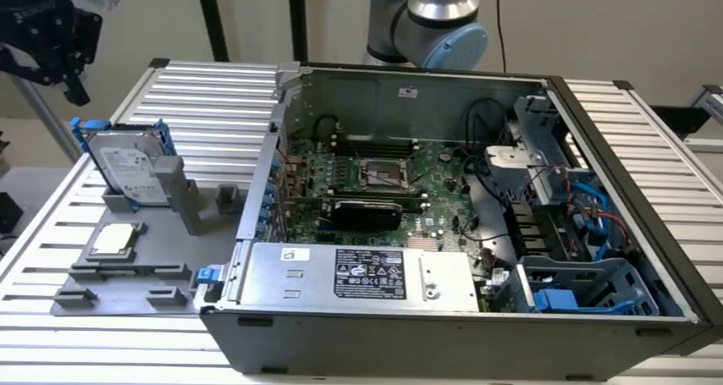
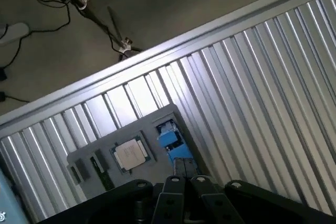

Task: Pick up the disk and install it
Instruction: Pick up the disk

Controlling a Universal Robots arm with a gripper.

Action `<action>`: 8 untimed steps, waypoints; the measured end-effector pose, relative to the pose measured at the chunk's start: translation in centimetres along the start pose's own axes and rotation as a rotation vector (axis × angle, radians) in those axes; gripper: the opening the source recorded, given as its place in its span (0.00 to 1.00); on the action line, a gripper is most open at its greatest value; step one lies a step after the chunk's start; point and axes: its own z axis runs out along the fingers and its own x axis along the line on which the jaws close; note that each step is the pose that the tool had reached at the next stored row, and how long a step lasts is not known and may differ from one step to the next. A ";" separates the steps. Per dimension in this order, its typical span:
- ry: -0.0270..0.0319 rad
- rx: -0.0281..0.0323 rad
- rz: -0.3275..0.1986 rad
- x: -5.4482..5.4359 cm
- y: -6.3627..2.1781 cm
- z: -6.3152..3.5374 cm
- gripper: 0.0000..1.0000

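1. Closest to the wrist camera: the gripper point(image 2: 186, 182), empty, hanging high over the slatted table point(image 1: 215, 89) and touching nothing. State of the fingers point(image 2: 173, 186), apart or together: together.
2. Below and near it: the disk point(image 1: 127, 161), standing on edge in the grey fixture plate point(image 1: 135, 296), label facing outward, blue carrier around it, just beside a grey post point(image 1: 169, 182). Well outside the computer case point(image 1: 452, 338), toward the exterior view's left.
3. On the same plate, lying flat near the disk: the small square CPU chip point(image 1: 117, 239), not the target.
4. Step in hand, as a judgement: approach for the pick. Nothing lifted, nothing installed.
5. Called for by that pick, again as a judgement: a straight drop onto the disk's upper edge, squared to its faces, clear of post and chip.
6. Farther off, inside the open case: the power-supply box point(image 1: 361, 271) along the near wall. Beyond it, at the exterior view's right, a drive cage point(image 1: 571, 288) with blue fittings, plausibly the disk's seat, though uncertain.
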 end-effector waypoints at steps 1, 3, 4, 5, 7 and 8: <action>0.0009 -0.0001 -0.018 0.0 0.00 0.01 0.00; 0.0025 -0.0001 -0.054 0.0 0.00 0.03 0.00; 0.0033 -0.0002 -0.072 0.0 0.00 0.03 0.00; 0.0042 -0.0002 -0.090 0.0 0.00 0.05 0.00; 0.0059 -0.0003 -0.126 0.0 0.00 0.07 0.00; 0.0067 -0.0004 -0.145 0.0 -0.01 0.08 0.00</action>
